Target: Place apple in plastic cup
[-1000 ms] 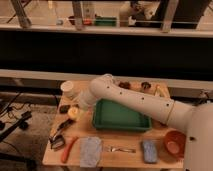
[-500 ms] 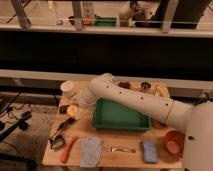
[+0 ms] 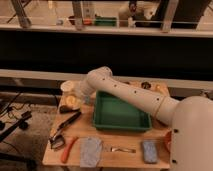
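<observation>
at the left end of the table, below the bend of the white arm, the gripper hangs well above the table at the spot where the apple shows as a small yellow-orange round shape. gripper and apple overlap in this view, and i cannot tell whether the gripper is closed around the fruit, touching it, or only above it.

just behind them, toward the back left corner, stands the plastic cup, pale and round-rimmed, upright. the apple is outside the cup, in front of it.

right of the gripper sits a green tray, taking up the middle of the wooden table; the arm crosses over its back edge.

in front of the gripper, a dark long-handled tool lies slanted toward the front left corner. beside its lower end lies a long orange carrot-like thing, also slanted. next to that, at the front edge, is a grey-blue cloth, then a small metal piece, then a blue sponge further right.

a few small brown items sit along the table's back edge, too unclear to name.
</observation>
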You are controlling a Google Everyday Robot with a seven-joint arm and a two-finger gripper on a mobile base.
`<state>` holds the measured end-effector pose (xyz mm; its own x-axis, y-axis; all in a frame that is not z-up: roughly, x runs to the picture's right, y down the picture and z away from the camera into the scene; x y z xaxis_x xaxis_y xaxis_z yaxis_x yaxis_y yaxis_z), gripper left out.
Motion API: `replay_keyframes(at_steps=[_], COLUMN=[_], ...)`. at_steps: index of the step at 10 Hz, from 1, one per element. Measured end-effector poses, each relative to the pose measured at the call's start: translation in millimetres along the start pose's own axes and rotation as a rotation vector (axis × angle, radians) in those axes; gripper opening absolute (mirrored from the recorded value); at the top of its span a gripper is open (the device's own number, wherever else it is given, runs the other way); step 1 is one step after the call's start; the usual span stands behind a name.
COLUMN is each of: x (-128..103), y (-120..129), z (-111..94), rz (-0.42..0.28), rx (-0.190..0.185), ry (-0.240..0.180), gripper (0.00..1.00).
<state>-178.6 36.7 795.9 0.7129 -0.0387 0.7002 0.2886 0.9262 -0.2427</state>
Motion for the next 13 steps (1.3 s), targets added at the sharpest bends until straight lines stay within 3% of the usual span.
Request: replay_keyframes(at_steps=[4,13], x=[28,67], y=[-17,-52], z=[-13,-1], rz=[0.050,0.122], rx=[0.055,0.092], ry=[0.005,-0.032], gripper=[0.09,0.09])
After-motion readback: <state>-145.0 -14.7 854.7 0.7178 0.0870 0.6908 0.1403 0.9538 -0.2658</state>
